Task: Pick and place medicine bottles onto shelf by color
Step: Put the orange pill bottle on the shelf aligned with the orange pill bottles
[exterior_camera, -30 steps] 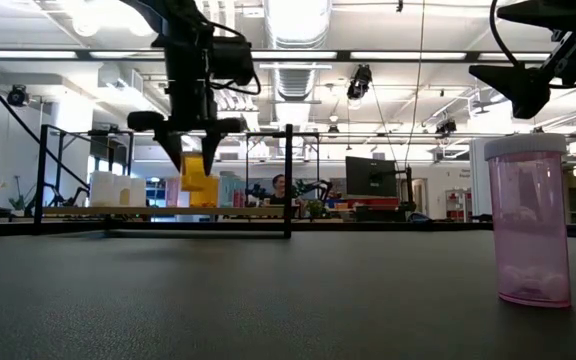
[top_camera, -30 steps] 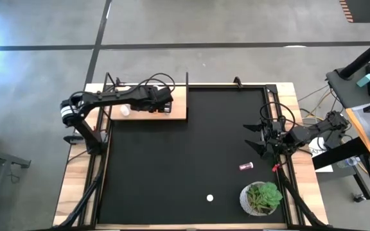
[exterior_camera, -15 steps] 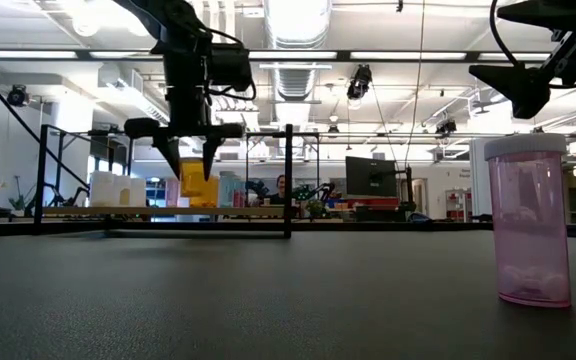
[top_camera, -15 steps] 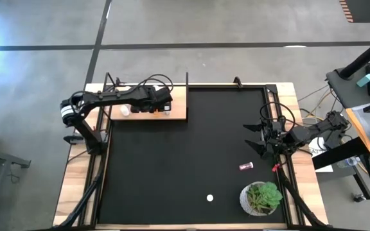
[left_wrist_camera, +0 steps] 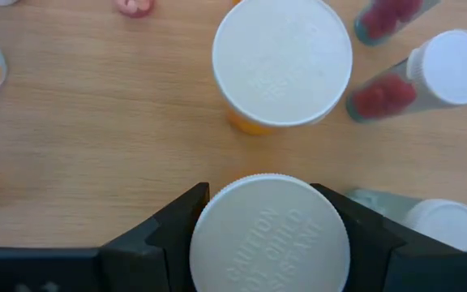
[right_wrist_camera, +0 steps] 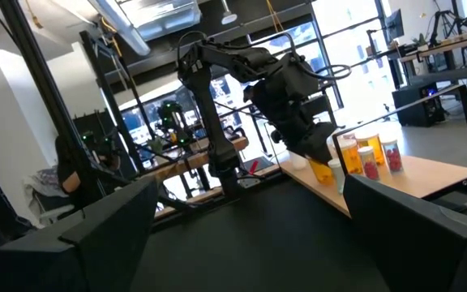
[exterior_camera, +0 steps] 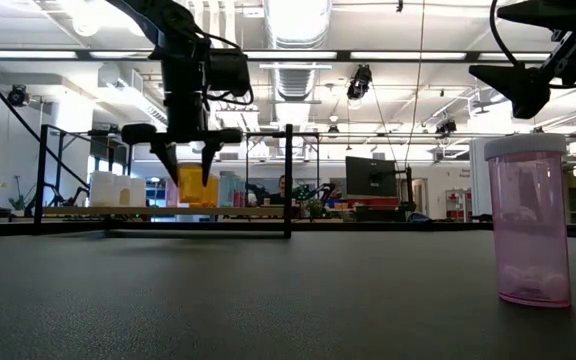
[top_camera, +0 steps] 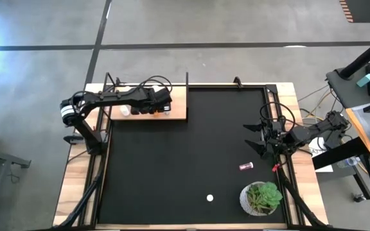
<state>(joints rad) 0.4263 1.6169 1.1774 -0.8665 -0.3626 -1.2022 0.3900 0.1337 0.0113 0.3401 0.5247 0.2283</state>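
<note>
My left gripper (left_wrist_camera: pixel 270 212) is over the light-wood shelf (top_camera: pixel 178 110) at the table's far left, shut on an orange, white-capped medicine bottle (exterior_camera: pixel 198 187). An orange bottle (left_wrist_camera: pixel 282 61) and red bottles (left_wrist_camera: pixel 452 69) stand on the board beside it, and white bottles (exterior_camera: pixel 113 188) stand further along. My right gripper (top_camera: pixel 254 137) waits open at the right edge. A pink bottle (top_camera: pixel 246 166) lies on the black mat, and a white-capped one (top_camera: pixel 210 198) stands near the front. My left gripper pinches the orange bottle between its two fingers (left_wrist_camera: pixel 177 223) at opposite sides of the white cap (left_wrist_camera: pixel 270 243). The fingers come from above, slanting down. The bottle hangs upright below them, its base (exterior_camera: pixel 198 203) close to the board; I cannot tell whether it touches.
A green plant in a white pot (top_camera: pixel 262 197) stands at the near right corner of the mat. Thin black posts (exterior_camera: pixel 288 180) rise at the shelf's corners. The middle of the mat (top_camera: pixel 185 154) holds nothing.
My left gripper has rolled a little about its own pointing line with the orange bottle, staying over the shelf. The bottle stays upright in the hold.
</note>
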